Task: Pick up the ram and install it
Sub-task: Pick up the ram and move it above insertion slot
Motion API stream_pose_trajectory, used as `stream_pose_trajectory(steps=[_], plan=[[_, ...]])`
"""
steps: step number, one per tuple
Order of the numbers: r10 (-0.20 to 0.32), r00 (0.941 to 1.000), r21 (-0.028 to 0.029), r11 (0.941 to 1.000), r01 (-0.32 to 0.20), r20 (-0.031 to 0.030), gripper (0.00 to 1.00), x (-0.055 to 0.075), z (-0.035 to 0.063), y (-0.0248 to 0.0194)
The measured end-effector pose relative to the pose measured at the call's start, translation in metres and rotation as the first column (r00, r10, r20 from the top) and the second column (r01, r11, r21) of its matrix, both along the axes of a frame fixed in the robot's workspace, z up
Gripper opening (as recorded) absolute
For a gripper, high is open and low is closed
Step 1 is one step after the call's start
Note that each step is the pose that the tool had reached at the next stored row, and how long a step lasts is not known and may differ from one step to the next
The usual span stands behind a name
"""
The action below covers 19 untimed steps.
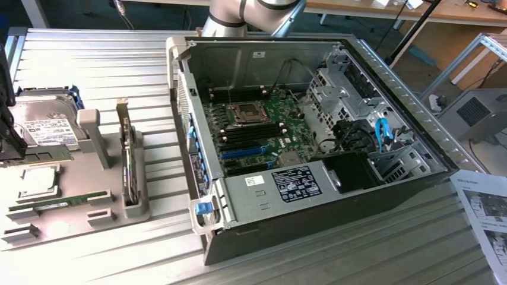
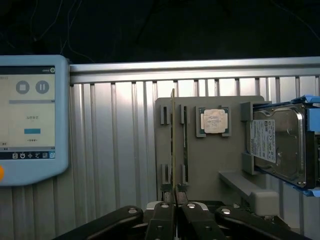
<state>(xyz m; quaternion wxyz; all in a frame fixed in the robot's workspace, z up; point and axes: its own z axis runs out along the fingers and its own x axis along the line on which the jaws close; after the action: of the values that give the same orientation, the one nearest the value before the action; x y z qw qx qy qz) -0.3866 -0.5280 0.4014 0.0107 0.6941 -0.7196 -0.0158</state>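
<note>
The ram (image 1: 67,202) is a thin green stick held in my gripper above the grey holder tray (image 1: 79,222), at the left in the exterior view. In the wrist view the ram (image 2: 173,140) shows edge-on, held up by the fingers above the tray. My gripper (image 2: 175,197) hangs above the tray with its black fingers (image 2: 162,220) pressed together and the ram between them. The ram's edge lines up with the seam between the fingers, and its near end is gripped between them. The open computer case (image 1: 198,65) shows its motherboard (image 1: 265,127) with long black slots.
The tray carries a hard drive (image 1: 44,122) (image 2: 277,145), a square silver processor (image 1: 35,181) (image 2: 214,121), an upright grey post (image 1: 91,136) and an upright expansion card (image 1: 127,163). A teach pendant (image 2: 30,120) lies beside the tray. Printed sheets (image 1: 483,214) lie at the exterior view's right.
</note>
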Motion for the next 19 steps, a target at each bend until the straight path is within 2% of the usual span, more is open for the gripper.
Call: stream_pose_trajectory(steps=[8,14,19], plan=[[0.000,1.0000,-0.0001,1.0000,0.000,0.0000,0.12,0.008,0.0000,0.0000],[0.000,1.0000,0.0000,1.0000,0.000,0.0000,0.12,0.022,0.0000,0.0000],[0.000,1.0000,0.0001,1.0000,0.000,-0.0003,0.12,0.040,0.0000,0.0000]])
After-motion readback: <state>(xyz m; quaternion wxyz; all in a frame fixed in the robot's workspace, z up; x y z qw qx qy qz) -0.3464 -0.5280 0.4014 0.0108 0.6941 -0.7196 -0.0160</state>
